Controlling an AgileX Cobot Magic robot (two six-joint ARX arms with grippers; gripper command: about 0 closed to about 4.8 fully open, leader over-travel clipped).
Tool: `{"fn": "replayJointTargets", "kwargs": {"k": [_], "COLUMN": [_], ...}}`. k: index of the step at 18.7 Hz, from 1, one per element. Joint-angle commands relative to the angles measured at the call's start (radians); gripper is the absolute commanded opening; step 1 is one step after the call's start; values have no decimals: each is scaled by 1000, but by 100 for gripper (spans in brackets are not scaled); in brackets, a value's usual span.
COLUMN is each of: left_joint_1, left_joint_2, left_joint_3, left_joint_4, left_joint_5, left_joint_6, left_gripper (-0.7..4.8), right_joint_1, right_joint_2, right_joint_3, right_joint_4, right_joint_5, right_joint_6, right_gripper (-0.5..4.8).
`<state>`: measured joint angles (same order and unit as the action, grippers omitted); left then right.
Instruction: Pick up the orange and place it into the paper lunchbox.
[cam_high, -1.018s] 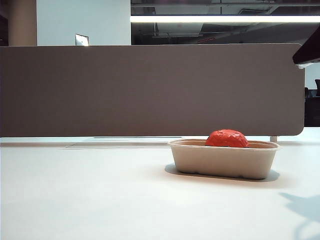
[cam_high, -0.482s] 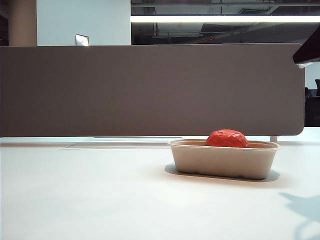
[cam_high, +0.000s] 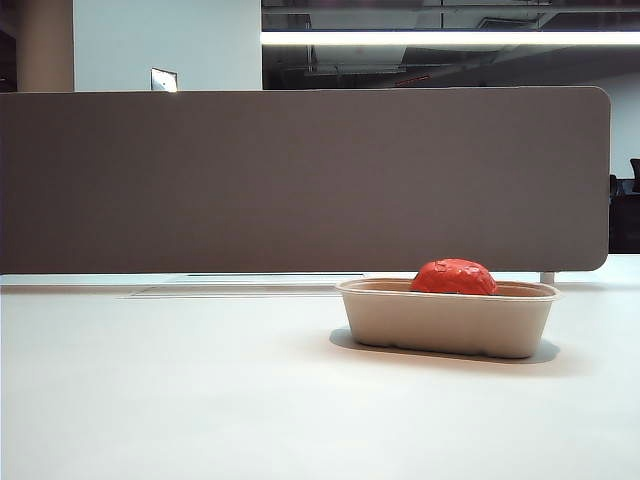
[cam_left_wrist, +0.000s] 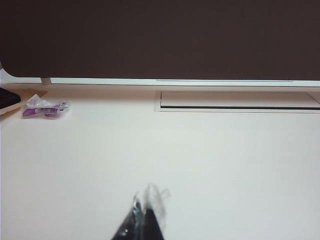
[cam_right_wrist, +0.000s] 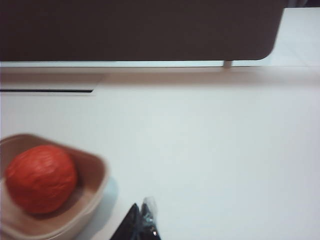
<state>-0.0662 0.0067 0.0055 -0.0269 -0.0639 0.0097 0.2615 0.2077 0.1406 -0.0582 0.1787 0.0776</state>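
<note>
I see the paper lunchbox (cam_high: 448, 318) lying with its long axis across the exterior view, open side up, on the white table (cam_high: 200, 390). The orange (cam_high: 455, 277) sits inside it, near the middle. My right gripper (cam_right_wrist: 142, 220) hangs just beside the box's end, its fingers pressed together and empty. My left gripper (cam_left_wrist: 145, 215) is closed on something thin, over bare table.

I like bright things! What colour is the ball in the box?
Red-orange; the orange shows best in the right wrist view.
</note>
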Motion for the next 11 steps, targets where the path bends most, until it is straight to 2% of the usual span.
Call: {"fn": "replayJointTargets", "kwargs": {"k": [1,7,11], "left_joint_1": [-1,-1,-1], "left_joint_2": [-3,-3,-3], "left_joint_3": [-2,-2,-2], "left_joint_4": [6,5,6], "left_joint_5": [0,-1,-1], "left_joint_6": [5,5,5], "left_gripper": [-1,-1,-1], "right_joint_1": [-60,-91,-92], "right_joint_2": [-97,-209,-205], "right_joint_3": [-45,-117,-137], "right_joint_4": [19,20,29], "right_joint_5": [-10,-25,-24], "right_joint_6": [-3,-4,-82], "right_gripper": [-5,-5,-5]}}
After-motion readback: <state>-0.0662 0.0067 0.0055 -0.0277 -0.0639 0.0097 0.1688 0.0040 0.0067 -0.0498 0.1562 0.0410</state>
